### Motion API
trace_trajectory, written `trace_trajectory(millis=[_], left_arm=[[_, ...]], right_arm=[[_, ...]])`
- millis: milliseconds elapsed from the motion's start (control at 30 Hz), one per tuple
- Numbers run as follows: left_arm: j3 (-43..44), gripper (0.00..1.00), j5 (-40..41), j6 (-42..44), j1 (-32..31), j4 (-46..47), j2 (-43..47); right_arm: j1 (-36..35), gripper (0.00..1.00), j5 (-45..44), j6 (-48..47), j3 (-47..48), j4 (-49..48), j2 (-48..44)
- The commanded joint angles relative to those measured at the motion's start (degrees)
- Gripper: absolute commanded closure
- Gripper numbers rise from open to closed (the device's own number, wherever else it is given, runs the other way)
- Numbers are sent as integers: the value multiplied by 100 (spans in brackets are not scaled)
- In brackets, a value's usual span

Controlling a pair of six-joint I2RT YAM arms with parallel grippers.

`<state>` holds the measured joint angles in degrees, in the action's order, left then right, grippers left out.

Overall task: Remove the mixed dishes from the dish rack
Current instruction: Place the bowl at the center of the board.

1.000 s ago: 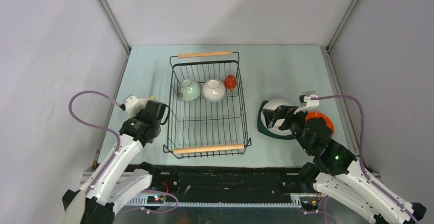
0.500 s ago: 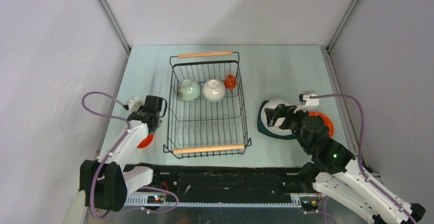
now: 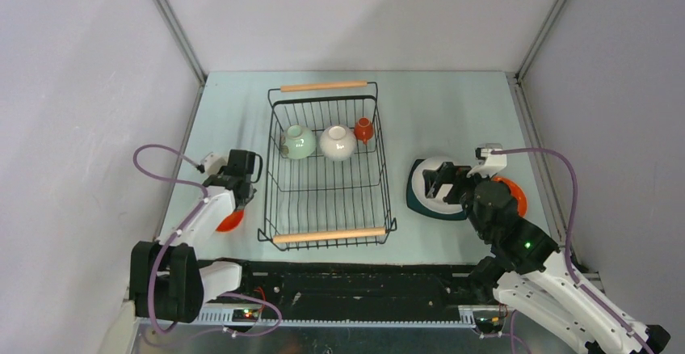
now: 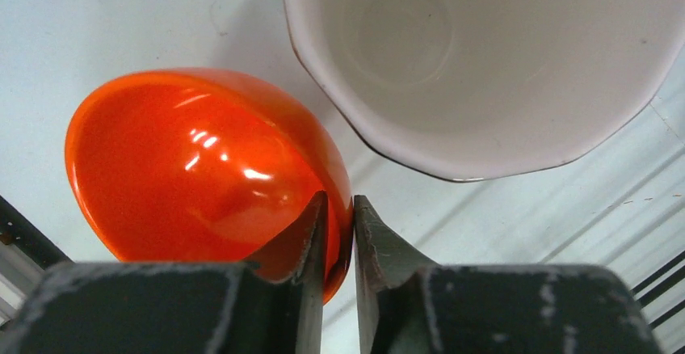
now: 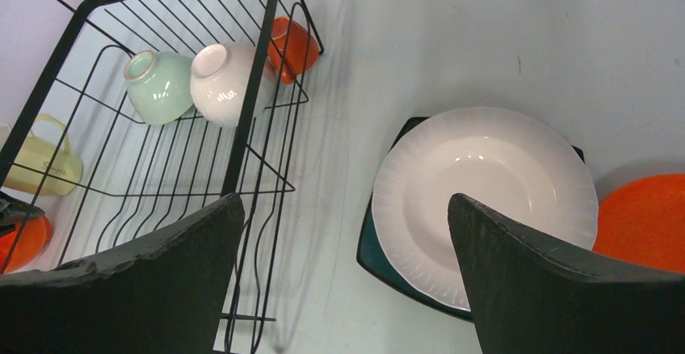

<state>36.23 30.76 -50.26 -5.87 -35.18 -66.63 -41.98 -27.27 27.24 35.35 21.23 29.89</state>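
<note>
The left gripper (image 4: 339, 200) is hugging the rim of the orange bowl (image 4: 194, 168); squeezing or loose, I cannot tell. Lifting could bump the mug (image 4: 485, 63) at 1 o'clock. The right gripper (image 5: 346, 200) is hanging open.

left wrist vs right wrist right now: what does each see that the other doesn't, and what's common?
Left wrist only: a close view of the left gripper's fingers either side of the orange bowl rim, and the pale yellow mug seen down into its empty inside.
Right wrist only: the open right gripper; pale green bowl, small white bowl and orange cup in the dish rack; a wide white bowl on the teal plate, with the orange plate beside it.
Both: the orange bowl and the mug, side by side on the table, and the left gripper.
</note>
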Motion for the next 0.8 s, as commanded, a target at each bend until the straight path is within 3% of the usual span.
trace_trajectory(millis=[0,333,767], left_arm=[[-145,77,59,90,59,136,169],[-339,63,116,-21,60,144,550],[-684,25,-185,4,60,89,2018]], right_arm=[[45,1,-162,182,-11,92,-44],[71,1,-259,514,-136,425,-62],[126,1,-336,712,-213,658,-216]])
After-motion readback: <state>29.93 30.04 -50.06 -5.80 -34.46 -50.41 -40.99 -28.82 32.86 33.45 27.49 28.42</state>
